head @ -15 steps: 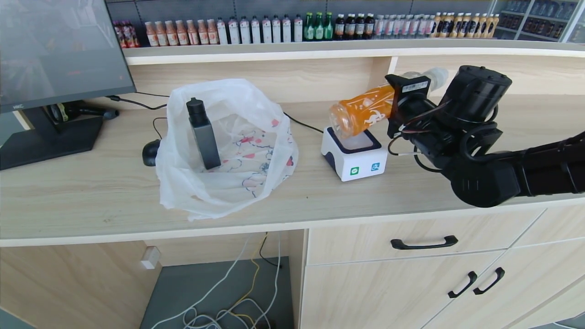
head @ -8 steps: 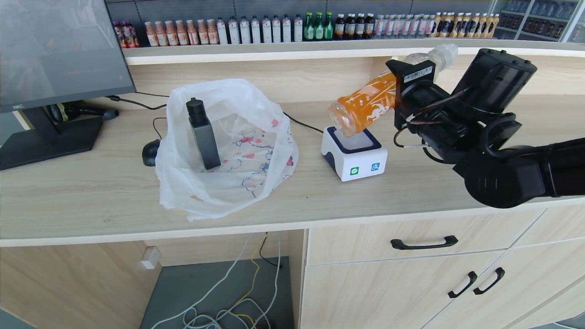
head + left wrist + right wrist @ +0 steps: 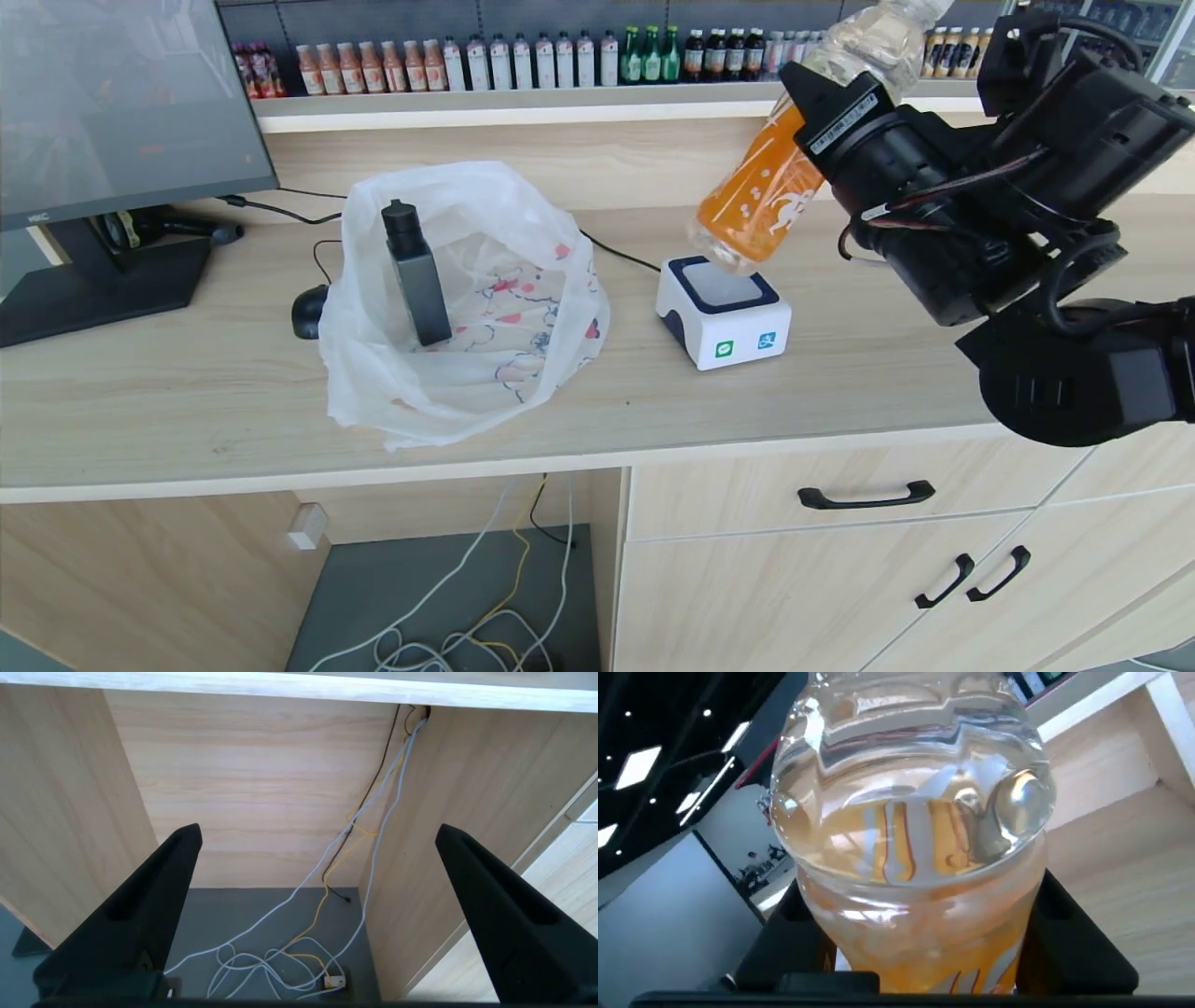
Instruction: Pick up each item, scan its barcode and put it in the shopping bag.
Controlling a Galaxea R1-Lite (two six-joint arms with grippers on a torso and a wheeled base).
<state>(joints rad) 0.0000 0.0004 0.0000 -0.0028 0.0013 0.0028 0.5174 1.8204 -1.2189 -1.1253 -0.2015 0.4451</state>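
Above the scanner (image 3: 724,313), the right gripper (image 3: 823,105) holds the bottle (image 3: 761,191) in the air. Its jaws squeeze the bottle's upper part, one on each side (the clear top sticks out past them). The bottle leans: bottom down toward the scanner, top up and to the right. Left of the scanner sits the bag (image 3: 551,252). Under the counter (image 3: 187,392), the left gripper (image 3: 313,905) is wide open and holds nothing.

head: down onto counter (image 3: 187,401); left wrist: beneath it, facing cables (image 3: 308,943); right wrist: close on bottle (image 3: 915,887)
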